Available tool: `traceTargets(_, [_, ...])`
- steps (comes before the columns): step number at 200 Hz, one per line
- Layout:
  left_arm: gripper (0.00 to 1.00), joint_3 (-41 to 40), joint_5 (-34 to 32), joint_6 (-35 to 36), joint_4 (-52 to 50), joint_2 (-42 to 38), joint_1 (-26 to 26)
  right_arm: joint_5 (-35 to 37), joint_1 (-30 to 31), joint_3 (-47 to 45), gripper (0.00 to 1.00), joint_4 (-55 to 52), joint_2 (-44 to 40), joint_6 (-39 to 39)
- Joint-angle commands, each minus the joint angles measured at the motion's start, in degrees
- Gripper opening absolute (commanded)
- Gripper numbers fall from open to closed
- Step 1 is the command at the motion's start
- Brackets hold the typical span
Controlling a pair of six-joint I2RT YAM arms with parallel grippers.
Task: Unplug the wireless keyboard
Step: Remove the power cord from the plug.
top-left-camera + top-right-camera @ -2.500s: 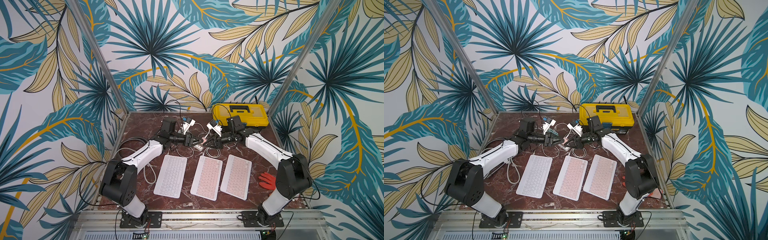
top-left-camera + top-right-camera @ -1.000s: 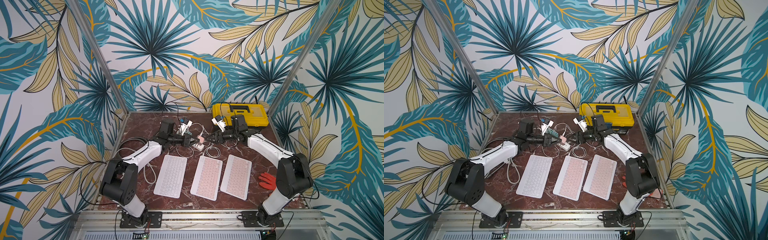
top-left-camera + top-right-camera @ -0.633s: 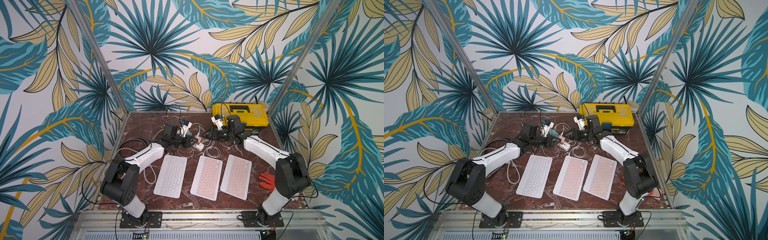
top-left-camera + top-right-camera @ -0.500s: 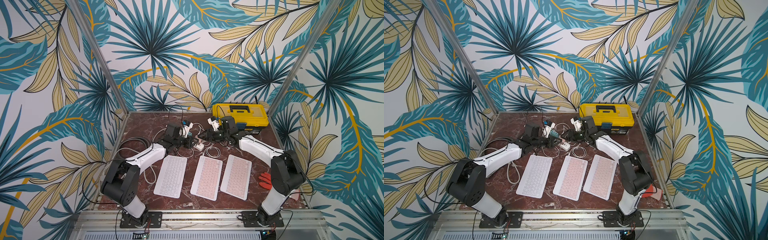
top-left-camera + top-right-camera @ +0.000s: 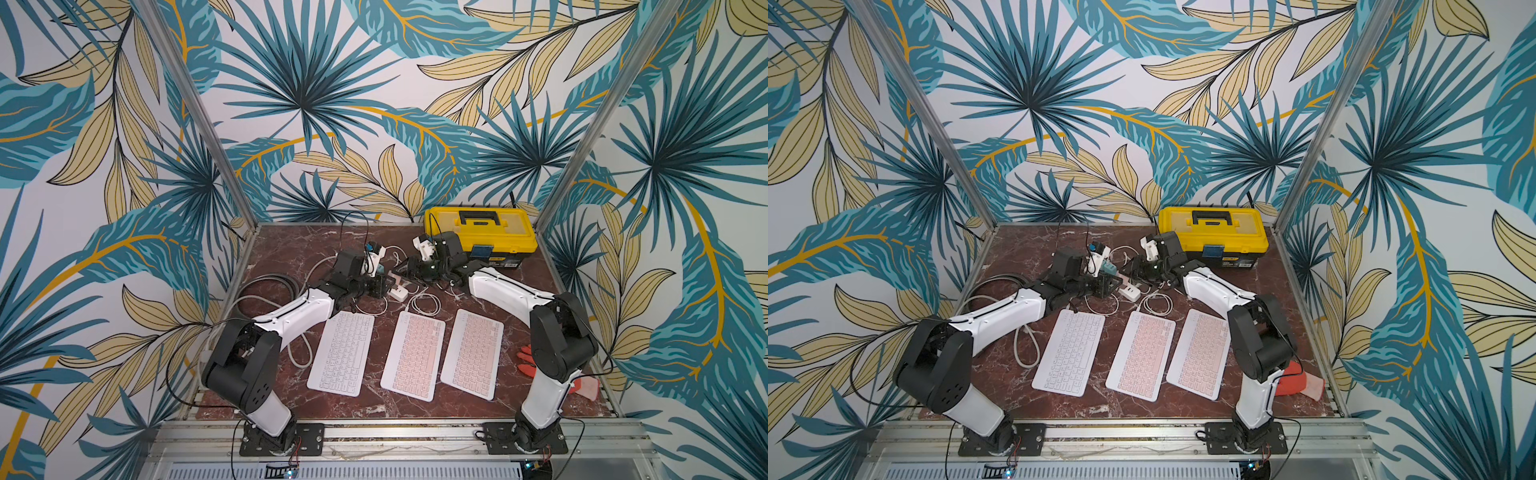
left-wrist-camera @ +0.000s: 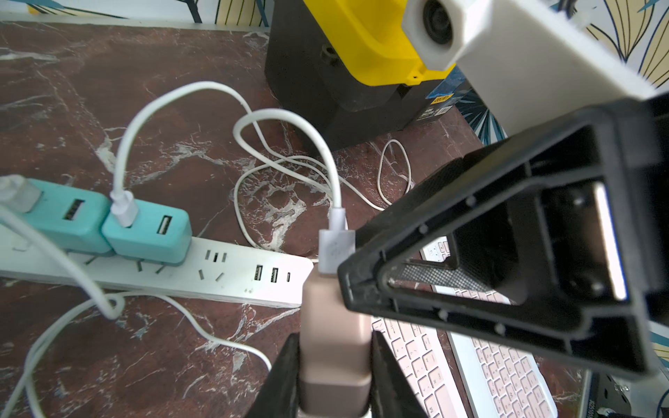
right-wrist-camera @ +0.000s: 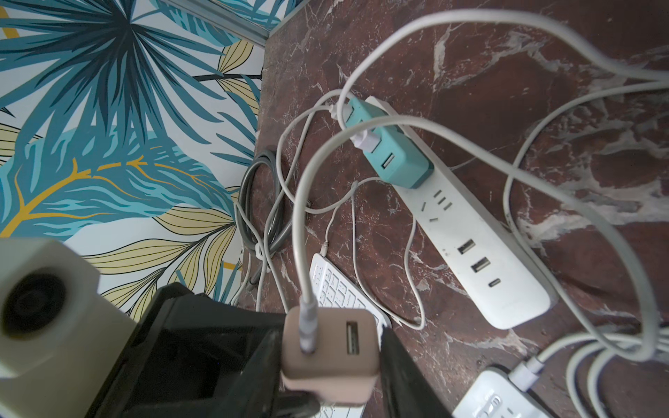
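A pink USB charger (image 6: 333, 325) hangs above the table, off the white power strip (image 6: 231, 275). My left gripper (image 6: 335, 343) is shut on its sides. A white USB plug (image 6: 335, 246) with its white cable sits in the charger's face. My right gripper (image 7: 331, 347) reaches in from the opposite side. Its fingers (image 7: 394, 362) straddle the charger's (image 7: 325, 372) port end, open, with a thin gap on one side. In both top views the two grippers (image 5: 384, 286) (image 5: 411, 266) meet behind a white keyboard (image 5: 343, 353) and two pink keyboards (image 5: 415, 355). I cannot tell which keyboard this cable feeds.
Two teal chargers (image 6: 148, 235) with cables stay plugged into the strip. White cable loops (image 7: 525, 152) lie around both grippers. A yellow toolbox (image 5: 482, 237) stands at the back right, a grey cable coil (image 5: 266, 286) at the left, a red glove (image 5: 1296, 378) at the front right.
My right gripper has moved left from beside the toolbox to the charger, and its jaws have widened around it. The left gripper has moved down and sideways and closed on the charger.
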Motion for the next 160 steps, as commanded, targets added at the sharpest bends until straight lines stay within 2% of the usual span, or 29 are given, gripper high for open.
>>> traceTargets(1, [0.00, -0.89, 1.19, 1.14, 0.26, 0.34, -0.94, 2.50, -0.04, 1.48, 0.41, 0.45, 1.62, 1.06])
traceTargets(25, [0.00, -1.32, 1.44, 1.48, 0.20, 0.06, -0.95, 3.07, -0.10, 1.56, 0.40, 0.64, 1.96, 1.11])
traceTargets(52, [0.00, -2.05, 1.32, 1.61, 0.27, -0.40, -0.94, 4.96, -0.28, 1.71, 0.54, -1.17, 1.37, -1.38])
traceTargets(83, [0.00, -2.12, 1.48, 1.55, 0.27, -0.36, -1.01, 3.77, -0.26, 2.13, 0.56, -1.86, 1.45, -2.71])
traceTargets(122, [0.00, -2.25, 0.83, 1.46, 0.35, -0.62, -0.94, 1.71, 0.29, 2.83, 0.50, -2.61, 2.43, -1.52])
traceTargets(160, [0.00, -2.09, 0.74, 1.37, 0.27, -0.47, -0.94, 0.94, 1.11, 1.24, 0.37, 0.21, 3.14, 1.38])
